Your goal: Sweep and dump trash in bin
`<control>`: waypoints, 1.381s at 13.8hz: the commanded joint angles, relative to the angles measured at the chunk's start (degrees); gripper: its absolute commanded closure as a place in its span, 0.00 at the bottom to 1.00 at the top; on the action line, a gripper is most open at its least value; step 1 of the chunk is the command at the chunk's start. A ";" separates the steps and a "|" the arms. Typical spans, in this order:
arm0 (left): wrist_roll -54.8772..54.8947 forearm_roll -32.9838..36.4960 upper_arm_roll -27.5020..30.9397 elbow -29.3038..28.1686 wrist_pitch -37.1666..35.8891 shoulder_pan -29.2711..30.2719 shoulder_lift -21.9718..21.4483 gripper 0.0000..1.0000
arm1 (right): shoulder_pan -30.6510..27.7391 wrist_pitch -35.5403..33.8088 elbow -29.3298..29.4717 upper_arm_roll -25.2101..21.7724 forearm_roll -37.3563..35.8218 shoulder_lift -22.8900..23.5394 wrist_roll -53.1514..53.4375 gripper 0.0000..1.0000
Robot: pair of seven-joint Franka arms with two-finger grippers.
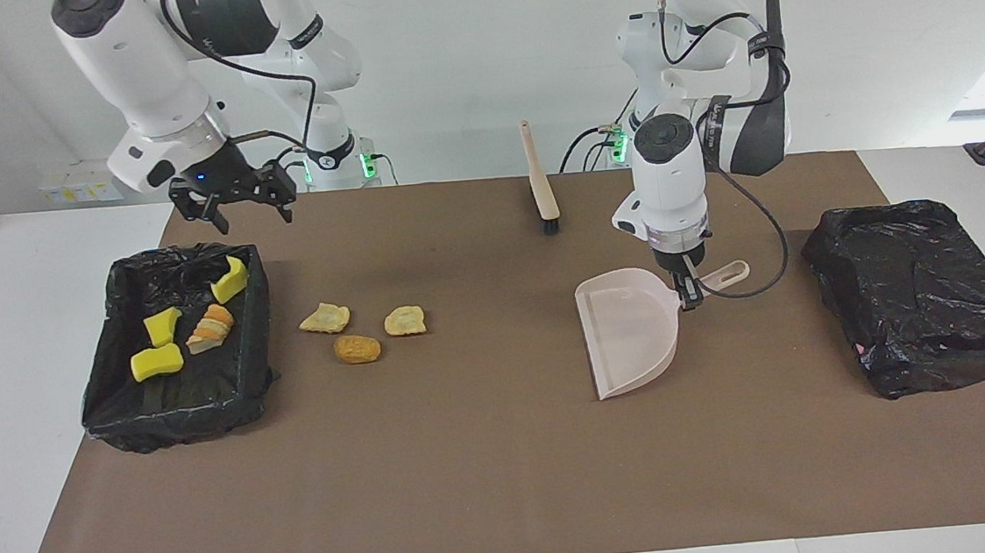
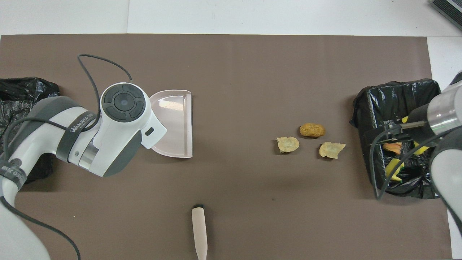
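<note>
Toward the right arm's end of the surface, bin lined in black plastic, holding four pieces of the trash: three yellow sponge chunks and one orange-tan bread-like piece. Just beside the bin, toward the middle of the brown mat: three tan and golden-brown scraps lying loose (well apart from the dustpan). Right gripper up in the air above the mat by the bin's robot-side corner, fingers spread wide, holding nothing. Left gripper down at the dustpan, fingers clamped on its handle. Brush flat on the mat, nearer to the robots. Second black-bagged bin at the left arm's end.
</note>
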 commanded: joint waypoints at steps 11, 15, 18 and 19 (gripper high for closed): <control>6.72 0.98 0.32 -7.62 2.95 7.85 -3.85 1.00 | 36.82 24.16 -26.97 0.11 3.29 -7.53 35.62 0.00; 7.45 -0.96 0.32 -12.87 7.24 9.09 -6.13 1.00 | 48.08 30.32 -27.16 0.20 3.21 -2.97 52.24 0.00; 7.10 -0.96 0.32 -14.83 9.45 9.35 -6.14 1.00 | 55.46 36.03 -27.07 0.20 3.12 1.33 59.90 0.00; 7.01 -0.96 0.32 -14.83 9.45 9.44 -6.14 1.00 | 58.18 39.18 -27.07 0.20 3.03 3.61 62.53 0.00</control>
